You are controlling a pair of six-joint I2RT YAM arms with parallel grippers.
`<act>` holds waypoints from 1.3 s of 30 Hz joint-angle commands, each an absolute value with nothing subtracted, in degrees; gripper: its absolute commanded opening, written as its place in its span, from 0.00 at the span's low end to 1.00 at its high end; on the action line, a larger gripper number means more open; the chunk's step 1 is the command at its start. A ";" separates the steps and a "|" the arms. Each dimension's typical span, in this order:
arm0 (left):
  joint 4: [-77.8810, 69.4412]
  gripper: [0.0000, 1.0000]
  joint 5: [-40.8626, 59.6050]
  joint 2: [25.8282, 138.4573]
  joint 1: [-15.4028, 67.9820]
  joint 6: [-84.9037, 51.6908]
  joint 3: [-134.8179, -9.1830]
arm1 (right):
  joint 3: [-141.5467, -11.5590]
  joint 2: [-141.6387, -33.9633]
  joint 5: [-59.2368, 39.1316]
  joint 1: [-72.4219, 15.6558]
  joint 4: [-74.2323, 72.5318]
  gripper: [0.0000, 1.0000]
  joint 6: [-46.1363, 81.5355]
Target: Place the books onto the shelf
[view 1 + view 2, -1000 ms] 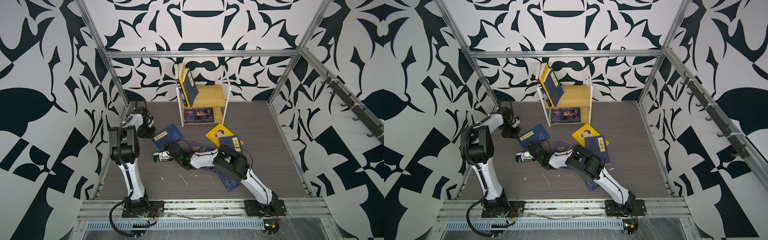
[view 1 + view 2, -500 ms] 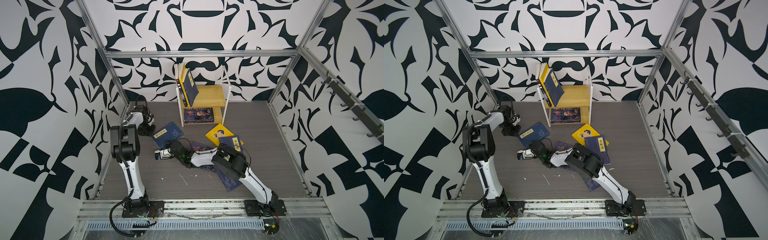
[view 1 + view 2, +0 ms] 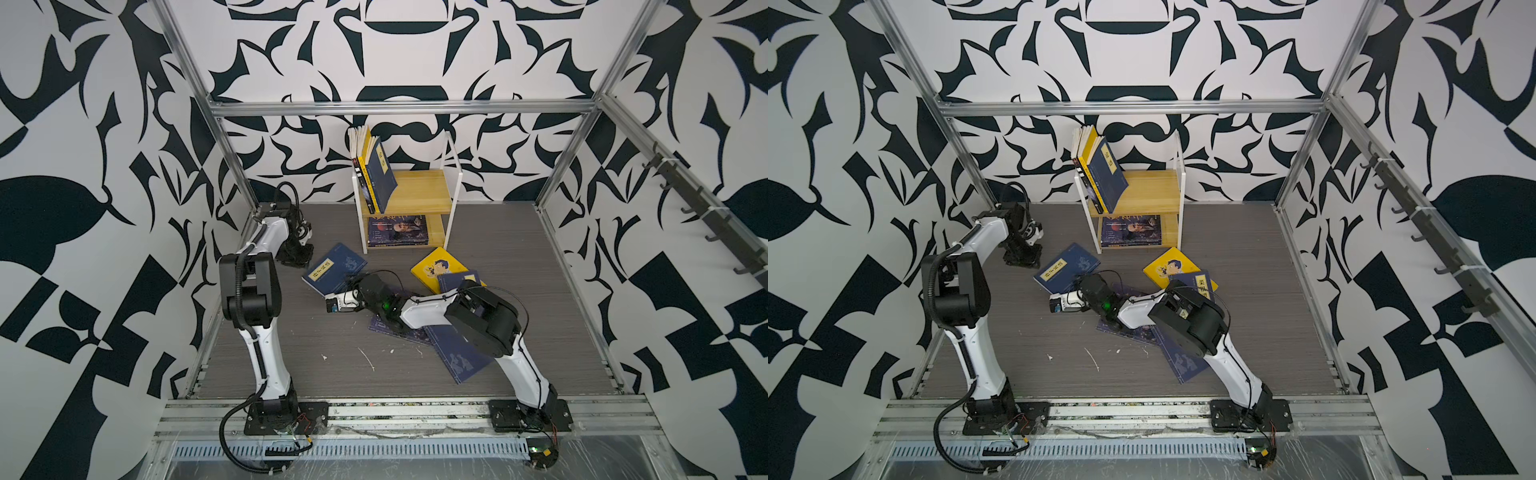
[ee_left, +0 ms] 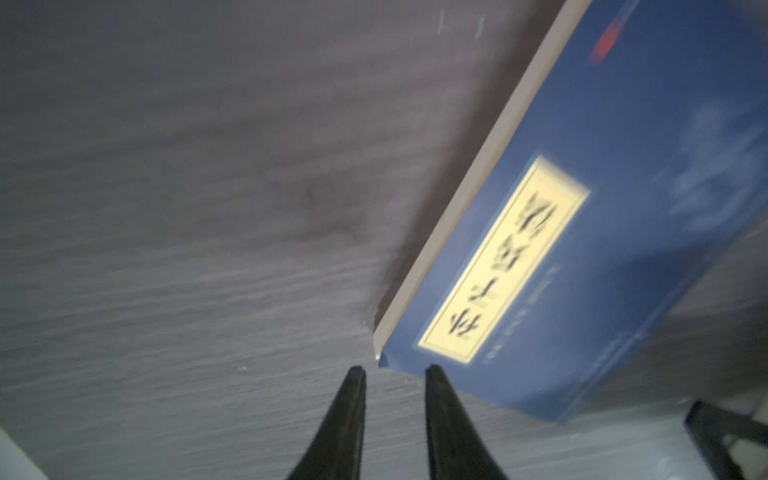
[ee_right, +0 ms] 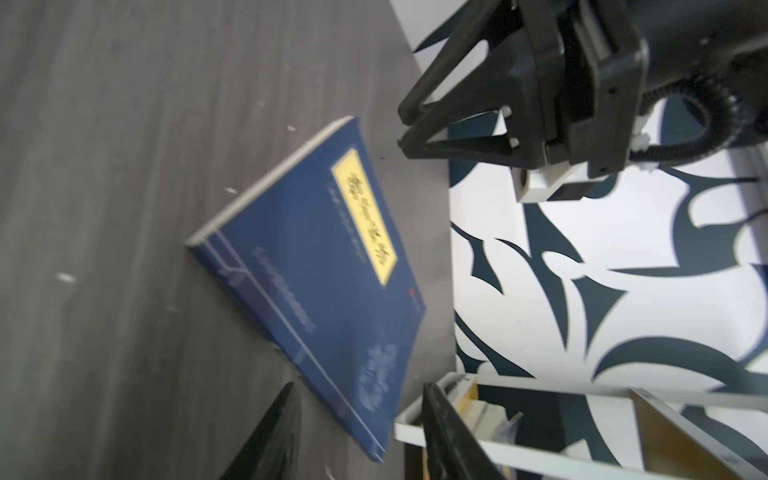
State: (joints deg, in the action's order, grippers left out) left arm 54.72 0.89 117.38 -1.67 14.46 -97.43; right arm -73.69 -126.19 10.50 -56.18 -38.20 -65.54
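- Five books, by my count, lie loose on the grey tabletop [image 3: 332, 374]. Nearest the front edge, a navy book [image 3: 461, 357] sits flat, partly under the right arm.
- Just beyond it, a darker book [image 3: 384, 328] lies beneath that arm's forearm and is mostly hidden.
- Past that, the right gripper [image 5: 359, 386] reaches across the middle, low over the table. Its jaws stand apart and clamp nothing. In the right wrist view the near corner of the strip-titled book [image 3: 334, 270] shows between them. Whether a finger touches the cover I cannot tell.
- The strip-titled book lies flat, cover up, between the two grippers and near the foot of the shelf.
- Level with it on the right, a yellow book [image 3: 430, 264] lies flat, and a second navy book [image 3: 459, 280] overlaps its near edge.
- The left gripper [image 4: 395, 370] hangs at the strip-titled book's left corner, jaws parted a little and empty. One fingertip sits right at the cover's edge, but blur hides any contact.
- Farthest back stands the shelf [image 3: 424, 191]. Some leaning books [image 3: 374, 174] stand at the left end of its top tier, and a portrait-cover book [image 3: 397, 230] lies on the lower tier.
- The step in hand looks like the pickup of the strip-titled book, with a gripper at each of two corners.
- The thin cover lies flush, so the next move probably calls for one gripper to raise or pin an edge. The other could then slip a jaw under and pinch.
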 commanded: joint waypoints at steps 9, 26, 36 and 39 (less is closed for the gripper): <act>56.17 0.44 4.39 127.86 1.52 15.25 -108.35 | -73.78 -124.05 7.57 -54.06 -36.70 0.51 -65.65; 58.16 0.45 1.31 135.15 4.32 21.09 -108.54 | -77.50 -128.41 4.89 -53.55 -32.69 0.53 -67.76; 64.22 0.44 5.01 133.53 6.46 24.99 -101.30 | -77.66 -128.45 4.27 -53.79 -32.21 0.56 -67.50; 65.03 0.41 6.65 131.92 7.03 26.24 -98.36 | -76.93 -128.75 3.64 -53.82 -32.79 0.58 -68.51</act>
